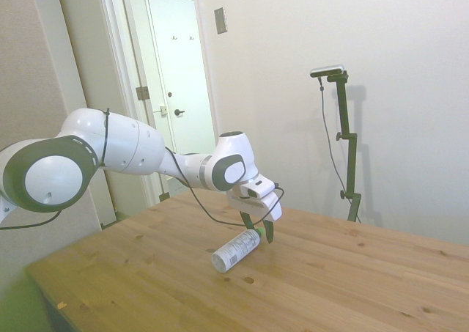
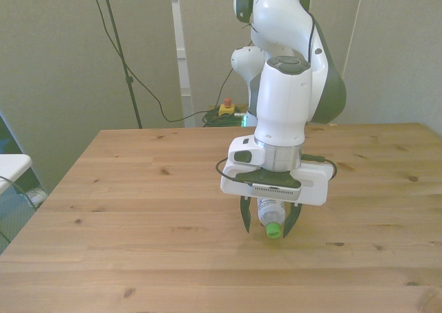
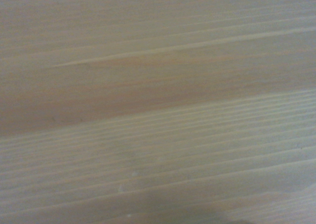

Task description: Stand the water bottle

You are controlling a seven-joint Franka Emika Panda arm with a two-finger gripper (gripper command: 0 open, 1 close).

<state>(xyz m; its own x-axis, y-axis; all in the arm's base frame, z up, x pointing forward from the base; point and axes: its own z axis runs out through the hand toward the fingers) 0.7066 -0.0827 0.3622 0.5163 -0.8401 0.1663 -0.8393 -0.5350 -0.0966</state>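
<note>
Your water bottle [image 2: 271, 216] lies on its side mid-bench [image 2: 138, 188], green cap end betw. the claw [image 2: 270, 224] fingers, body running back under the wrist. Claw's spread wide, one finger each side of the neck; can't tell if touching. Wrist cam shows only blurred wood grain.

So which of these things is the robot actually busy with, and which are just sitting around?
Part of the job:
- water bottle, lying on its side on the table, green cap between the fingers
- gripper, open, straddling the bottle's cap end

Just there:
- red button on a yellow box beyond the table
- door in the background
</note>
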